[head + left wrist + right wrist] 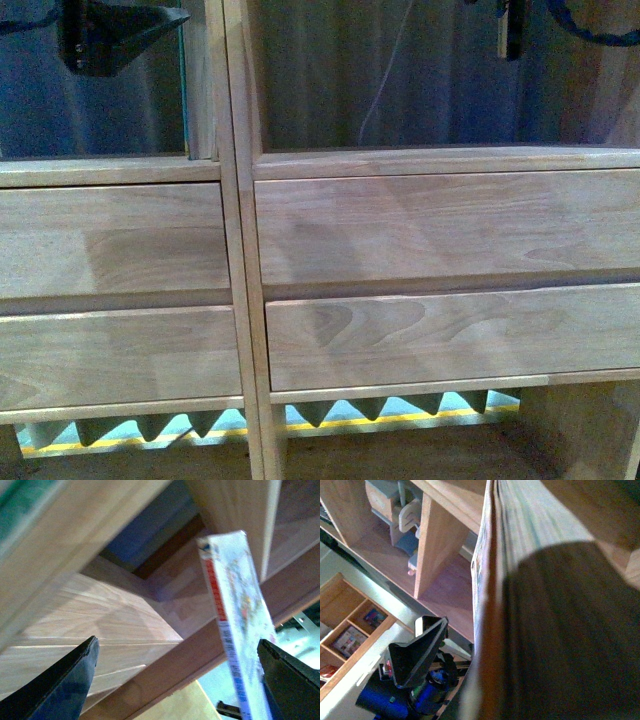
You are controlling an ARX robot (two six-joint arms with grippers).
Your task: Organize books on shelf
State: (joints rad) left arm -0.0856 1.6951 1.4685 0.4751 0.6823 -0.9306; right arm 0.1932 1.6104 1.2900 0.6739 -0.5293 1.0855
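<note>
The light wood shelf [240, 250] fills the front view, with open compartments above its drawer fronts. My left gripper [110, 35] is up in the left compartment, beside a thin upright book edge [183, 90]. In the left wrist view the white-spined book [235, 625] with coloured print stands between the open fingers [65, 685], close to the far finger and apart from the other. A green edge [17, 507] shows in one corner. My right gripper [513, 25] is in the right compartment, open. Its wrist view shows one finger [417, 652] and a thin book's edge [490, 580] very close, a dark blur.
Four plain drawer fronts [440, 225] lie below the compartments. Grey foam wedges with a yellow strip [380, 410] show under the shelf. In the right wrist view a wood divider [437, 540] and a pale toy [405, 520] stand on a shelf board, and a darker cabinet [350, 625] lies beyond.
</note>
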